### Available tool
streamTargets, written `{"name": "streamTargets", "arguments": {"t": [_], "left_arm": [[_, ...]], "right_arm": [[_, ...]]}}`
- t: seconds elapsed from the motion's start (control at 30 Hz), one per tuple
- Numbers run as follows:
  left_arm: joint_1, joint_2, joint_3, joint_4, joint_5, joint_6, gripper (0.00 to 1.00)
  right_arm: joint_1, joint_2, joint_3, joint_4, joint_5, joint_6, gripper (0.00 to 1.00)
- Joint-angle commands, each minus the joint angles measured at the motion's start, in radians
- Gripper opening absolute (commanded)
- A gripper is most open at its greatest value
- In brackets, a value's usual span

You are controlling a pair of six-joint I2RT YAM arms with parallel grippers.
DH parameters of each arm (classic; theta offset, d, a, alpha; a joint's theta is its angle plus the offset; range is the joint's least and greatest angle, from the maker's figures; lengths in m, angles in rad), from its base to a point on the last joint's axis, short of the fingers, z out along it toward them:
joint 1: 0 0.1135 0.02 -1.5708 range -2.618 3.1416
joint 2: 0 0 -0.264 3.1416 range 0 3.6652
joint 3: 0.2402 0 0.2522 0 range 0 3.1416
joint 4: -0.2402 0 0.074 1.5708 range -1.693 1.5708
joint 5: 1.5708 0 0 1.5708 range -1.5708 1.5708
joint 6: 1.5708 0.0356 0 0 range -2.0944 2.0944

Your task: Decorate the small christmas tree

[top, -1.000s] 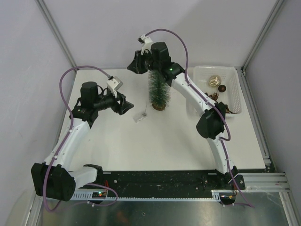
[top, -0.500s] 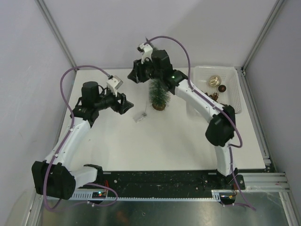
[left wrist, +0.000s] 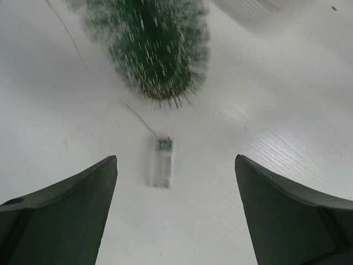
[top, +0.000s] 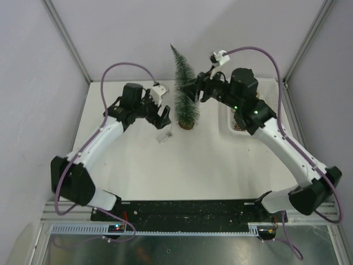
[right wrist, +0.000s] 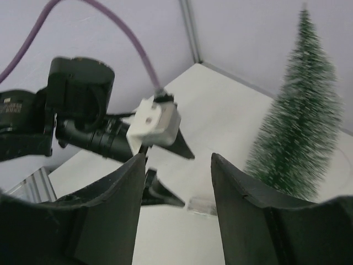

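Observation:
The small christmas tree stands upright on its round wooden base at the back middle of the table. It shows blurred in the left wrist view and at the right of the right wrist view. A thin wire runs from it to a small clear box lying on the table. My left gripper hovers open just left of the tree's foot, with the clear box ahead between its fingers. My right gripper stands open beside the tree's right flank, holding nothing.
A white mesh basket sits at the back right, mostly hidden under my right arm. Grey walls and metal posts close in the back and sides. The left arm's white camera block shows in the right wrist view.
My right gripper has come off the tree's top, opened, and swung to the right, leaving the tree's top in view. My left gripper has moved right toward the tree's foot and opened wider.

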Motion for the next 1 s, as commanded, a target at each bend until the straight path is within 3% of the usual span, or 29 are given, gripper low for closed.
{"name": "streamTargets", "arguments": {"t": [0.0, 0.23, 0.53, 0.83, 0.97], "left_arm": [[-0.017, 0.133, 0.214, -0.135, -0.060, 0.069, 0.94], [-0.021, 0.258, 0.258, -0.129, -0.025, 0.158, 0.95], [-0.013, 0.231, 0.179, -0.124, 0.122, 0.377, 0.95], [-0.014, 0.225, 0.063, 0.100, 0.032, 0.339, 0.85], [-0.016, 0.258, 0.053, 0.148, 0.012, 0.338, 0.76]], "right_arm": [[-0.049, -0.091, -0.100, 0.005, 0.049, -0.005, 0.57], [-0.108, -0.162, -0.194, -0.027, 0.042, 0.021, 0.57], [-0.157, -0.198, -0.252, -0.028, 0.010, 0.057, 0.56], [-0.177, -0.211, -0.277, -0.020, -0.016, 0.085, 0.55], [-0.179, -0.215, -0.278, -0.026, -0.013, 0.088, 0.54]]}}
